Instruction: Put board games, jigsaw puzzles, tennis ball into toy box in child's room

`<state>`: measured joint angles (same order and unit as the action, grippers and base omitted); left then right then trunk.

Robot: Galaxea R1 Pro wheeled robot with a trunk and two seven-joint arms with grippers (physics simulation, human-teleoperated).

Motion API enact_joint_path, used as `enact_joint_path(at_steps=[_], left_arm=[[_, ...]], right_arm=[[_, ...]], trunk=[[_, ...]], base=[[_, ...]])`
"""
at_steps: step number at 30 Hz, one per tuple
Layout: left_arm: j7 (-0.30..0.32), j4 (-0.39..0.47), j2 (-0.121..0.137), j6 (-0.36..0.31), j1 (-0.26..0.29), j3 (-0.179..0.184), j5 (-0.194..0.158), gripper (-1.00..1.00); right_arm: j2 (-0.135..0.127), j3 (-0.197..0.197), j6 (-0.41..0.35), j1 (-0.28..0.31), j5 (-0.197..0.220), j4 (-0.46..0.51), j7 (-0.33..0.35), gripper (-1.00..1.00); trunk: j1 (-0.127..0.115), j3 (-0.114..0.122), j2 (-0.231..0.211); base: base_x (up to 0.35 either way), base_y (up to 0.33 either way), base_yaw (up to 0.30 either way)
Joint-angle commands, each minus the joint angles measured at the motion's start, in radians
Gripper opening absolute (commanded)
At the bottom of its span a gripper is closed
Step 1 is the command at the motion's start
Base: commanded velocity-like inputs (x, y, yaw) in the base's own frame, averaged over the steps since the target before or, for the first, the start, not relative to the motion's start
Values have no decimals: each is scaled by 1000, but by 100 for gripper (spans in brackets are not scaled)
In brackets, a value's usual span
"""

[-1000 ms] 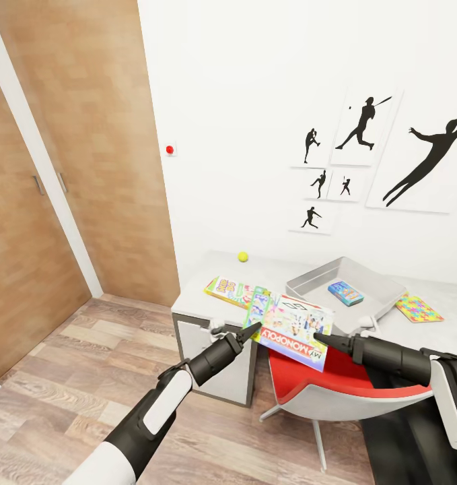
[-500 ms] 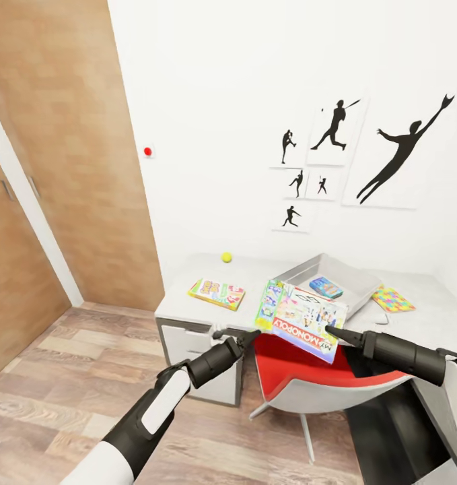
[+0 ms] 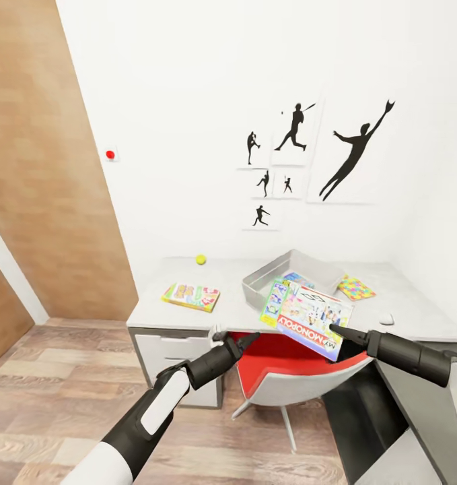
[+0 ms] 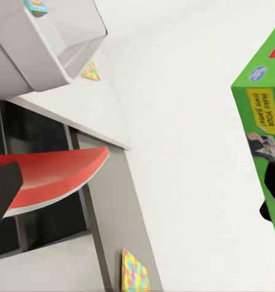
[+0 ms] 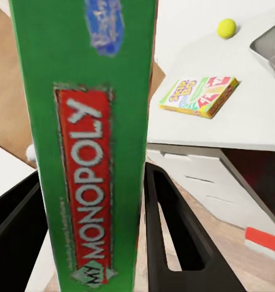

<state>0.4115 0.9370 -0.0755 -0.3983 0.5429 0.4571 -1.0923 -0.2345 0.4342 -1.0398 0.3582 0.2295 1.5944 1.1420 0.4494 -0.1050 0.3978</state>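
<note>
Overhead, the right gripper (image 3: pixel 336 330) is clenching one Monopoly box (image 3: pixel 307 318) above the red chair (image 3: pixel 292 374), beside the toy box (image 3: pixel 262 281); one yellow game box (image 3: pixel 191 296), one tennis ball (image 3: pixel 200 259) and one puzzle (image 3: pixel 356 288) are lying on the table (image 3: pixel 235 311). Compared with a second ago, the camera is sitting further right. Wrist views are showing the right jaws pinching the box edge (image 5: pixel 95 152), while I cannot tell the left gripper's (image 3: pixel 245 338) state.

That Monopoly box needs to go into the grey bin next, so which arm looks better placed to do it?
Probably the right. Its gripper already clamps the Monopoly box, which hangs just in front of the toy box. The left gripper is below the desk edge, holding nothing.
</note>
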Motion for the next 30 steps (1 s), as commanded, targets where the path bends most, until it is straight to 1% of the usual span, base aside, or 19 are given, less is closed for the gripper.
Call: enact_joint_path(at_steps=[1,17,18,19,22,30], left_arm=[[0,0,0,-8,1,0,-10,100],[0,0,3,-7,1,-1,-10,100],[0,0,3,-7,1,-1,-10,100],[0,0,3,-7,0,-1,-10,100],[0,-1,3,-6,0,-1,-9,100],[7,0,3,-2,-1,-1,-8,100]], right_arm=[[0,1,-7,0,3,1,8,-100],[-1,5,-7,-4,5,8,10,-100],[-1,8,-7,-4,5,8,10,-100],[1,28,-7,-5,5,10,10,-100],[-1,34,-7,-7,5,11,10,-100],[1,41,-7,-9,5,13,10,-100]], trunk=[[1,-2,2],[1,6,2],[1,6,2],[1,6,2],[1,7,2],[1,7,2]], base=[[0,0,-277],[0,0,-277],[0,0,-278],[0,0,-279],[0,0,-274],[163,115,-54]])
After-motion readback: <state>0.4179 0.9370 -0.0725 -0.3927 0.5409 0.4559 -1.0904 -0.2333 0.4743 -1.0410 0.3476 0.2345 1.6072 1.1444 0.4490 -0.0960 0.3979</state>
